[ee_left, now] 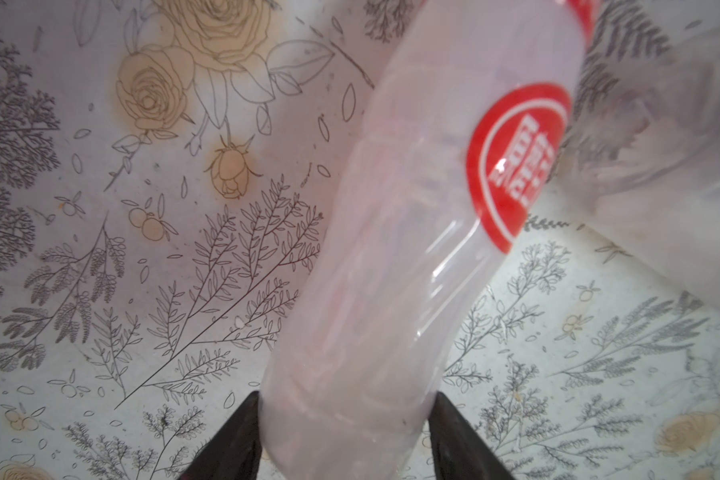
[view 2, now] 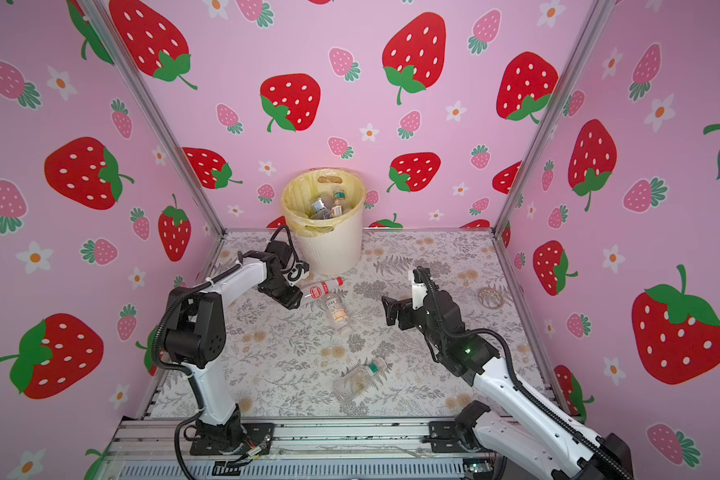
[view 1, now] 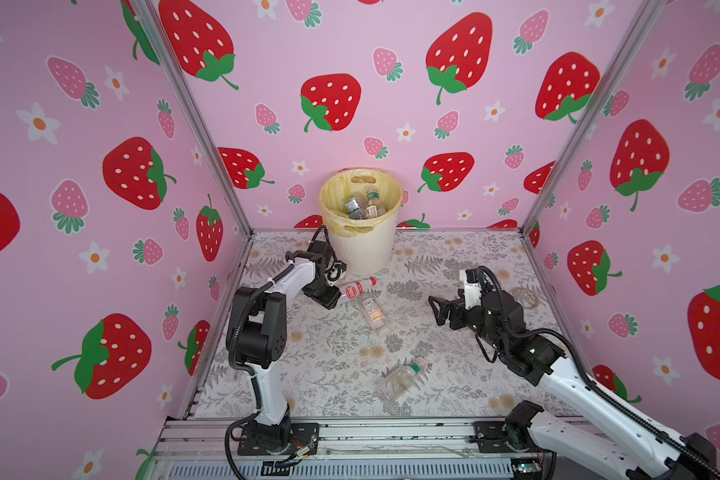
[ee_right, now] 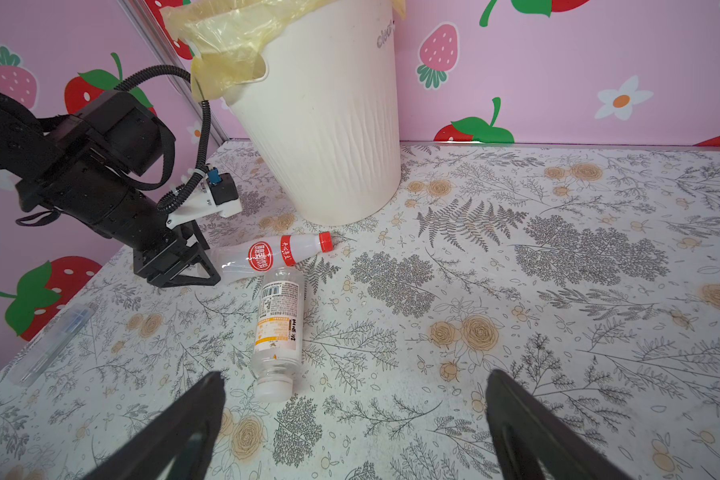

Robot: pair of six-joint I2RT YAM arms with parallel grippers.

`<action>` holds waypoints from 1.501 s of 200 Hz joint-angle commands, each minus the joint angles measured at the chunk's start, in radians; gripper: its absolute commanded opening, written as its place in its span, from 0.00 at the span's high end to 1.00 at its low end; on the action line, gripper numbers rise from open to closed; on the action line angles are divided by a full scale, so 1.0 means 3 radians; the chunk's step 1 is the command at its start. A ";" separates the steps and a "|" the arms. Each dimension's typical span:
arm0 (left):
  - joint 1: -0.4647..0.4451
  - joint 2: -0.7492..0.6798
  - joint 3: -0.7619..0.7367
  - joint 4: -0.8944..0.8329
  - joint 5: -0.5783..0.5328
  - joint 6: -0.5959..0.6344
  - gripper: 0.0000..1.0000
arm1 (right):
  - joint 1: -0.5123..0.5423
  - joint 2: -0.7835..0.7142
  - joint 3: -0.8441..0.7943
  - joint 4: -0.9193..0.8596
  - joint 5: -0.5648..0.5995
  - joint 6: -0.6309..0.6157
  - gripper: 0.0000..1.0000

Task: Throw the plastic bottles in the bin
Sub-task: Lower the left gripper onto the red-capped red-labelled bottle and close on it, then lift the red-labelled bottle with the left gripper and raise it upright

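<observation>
The red-labelled bottle [view 1: 356, 288] lies on its side on the table, just in front of the bin [view 1: 362, 249], red cap pointing to the right in both top views. My left gripper [view 1: 336, 298] is at its base end, and in the left wrist view its fingers [ee_left: 233, 440] are on both sides of the base, so I read it as closing on that bottle, which is not yet lifted off the cover. Touching it, or very nearly, the orange-labelled bottle [view 1: 373, 312] lies flat, angled toward the near edge with its white cap pointing nearer me. Well apart from both, toward the front, the green-banded bottle [view 1: 400, 380] lies clear and otherwise label-free. Several bottles [view 1: 362, 203] are already inside the bin, which stands against the back wall with its yellow liner folded over the rim. My right gripper [view 1: 435, 311] hangs above the floral table cover [view 1: 454, 374], right of the orange-labelled bottle, jaws spread wide and holding nothing. A roll of tape [view 1: 525, 297] lies near the right wall.
</observation>
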 commanded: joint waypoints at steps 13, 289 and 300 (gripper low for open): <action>-0.0034 0.0088 0.0140 -0.0132 0.0004 0.0086 0.45 | -0.0011 -0.0018 -0.0008 0.0001 0.0015 0.0009 0.01; -0.0655 -0.1410 -0.0321 0.0392 0.0695 -0.0980 0.60 | -0.0031 0.0057 0.0037 -0.0170 0.0186 -0.0080 0.01; -0.0655 -0.1499 -0.0342 0.0422 0.0748 -0.1019 0.59 | -0.0031 0.0069 0.0041 -0.0155 0.0188 -0.0075 0.01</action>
